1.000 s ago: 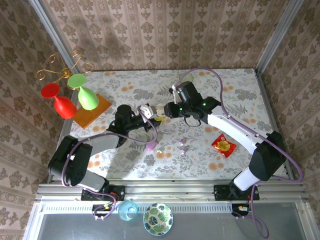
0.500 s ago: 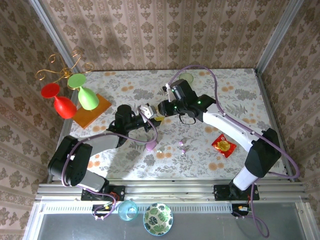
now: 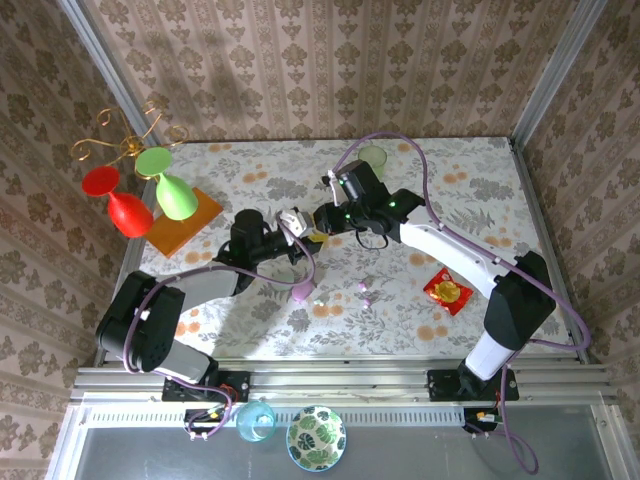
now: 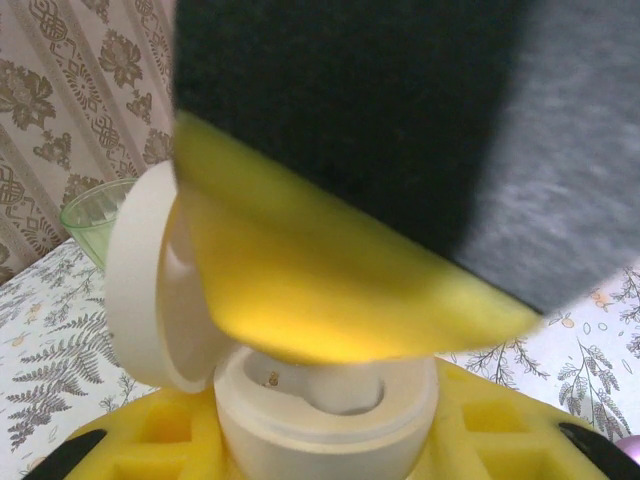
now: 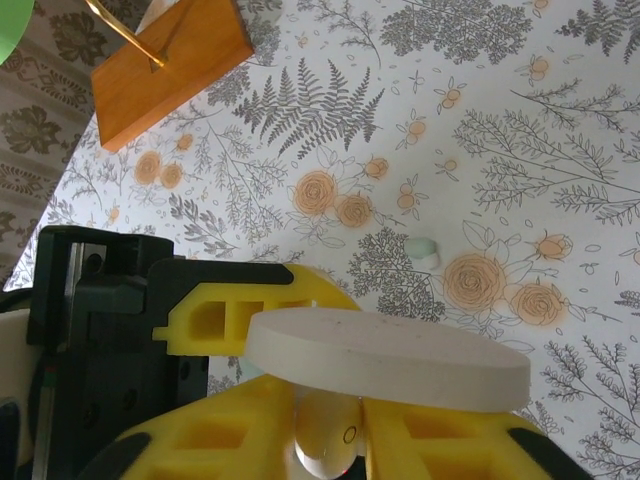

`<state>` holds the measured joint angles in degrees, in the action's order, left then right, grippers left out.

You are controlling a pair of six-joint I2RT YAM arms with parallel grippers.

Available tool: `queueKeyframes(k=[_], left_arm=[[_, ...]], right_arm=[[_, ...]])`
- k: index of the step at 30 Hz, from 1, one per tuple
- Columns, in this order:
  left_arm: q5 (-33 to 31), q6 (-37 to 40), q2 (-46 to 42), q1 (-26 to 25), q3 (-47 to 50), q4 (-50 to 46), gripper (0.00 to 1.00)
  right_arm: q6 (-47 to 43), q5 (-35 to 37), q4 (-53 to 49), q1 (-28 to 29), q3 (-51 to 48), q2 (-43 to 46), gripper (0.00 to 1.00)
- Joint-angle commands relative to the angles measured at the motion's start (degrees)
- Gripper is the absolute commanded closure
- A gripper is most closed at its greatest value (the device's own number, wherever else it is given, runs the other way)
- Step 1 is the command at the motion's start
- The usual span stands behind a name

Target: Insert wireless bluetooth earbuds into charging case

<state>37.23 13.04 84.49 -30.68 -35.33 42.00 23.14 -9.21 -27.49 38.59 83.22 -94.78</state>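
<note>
The left gripper (image 3: 298,226) has its fingers pressed in on the charging case (image 4: 325,410), a round, matte cream tub clamped between ribbed yellow foam pads (image 4: 490,430). Its hinged lid (image 4: 150,285), a smooth shallow disc, stands open at 9 o'clock in the left wrist view. A pale rounded shape sits in the well (whether a bud or the moulded seat, I cannot tell).

The right gripper (image 5: 328,435) hangs directly over the case. Its yellow fingers are close together and pinch a white earbud (image 5: 322,450), glossy and drop-shaped, just under the lid's rim in the right wrist view.

On the floral cloth (image 3: 480,190), two purple earbuds (image 3: 365,291) lie at 5 o'clock of the held case. A lilac pebble-shaped case (image 3: 303,292) lies at 6 o'clock, and a tiny pale-green bud (image 5: 422,250) lies apart from it on the cloth.
</note>
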Motion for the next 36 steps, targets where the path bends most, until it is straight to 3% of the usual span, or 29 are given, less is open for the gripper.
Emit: queueKeyframes(k=[1, 11, 22, 31, 36], left_arm=[[0.5, -1.2, 0.3, 0.1, -1.7, 0.4, 0.82], [0.4, -1.0, 0.3, 0.4, -1.4, 0.9, 0.82], [3.9, 0.6, -1.8, 2.0, 0.9, 0.9, 0.82], [9.6, 6.9, -5.7, 1.0, 2.2, -2.3, 0.82], [10.6, 6.0, -5.5, 0.9, 2.9, 0.2, 0.81]], right_arm=[[-1.0, -0.1, -0.8, 0.5, 1.5, -0.4, 0.68], [0.0, -1.6, 1.3, 0.4, -0.9, 2.9, 0.65], [4.8, -3.7, 6.6, -2.8, -10.8, 14.6, 0.57], [4.0, -4.4, 4.5, -5.4, -2.6, 8.0, 0.54], [5.0, -9.4, 5.6, -6.2, -0.1, 2.6, 0.54]])
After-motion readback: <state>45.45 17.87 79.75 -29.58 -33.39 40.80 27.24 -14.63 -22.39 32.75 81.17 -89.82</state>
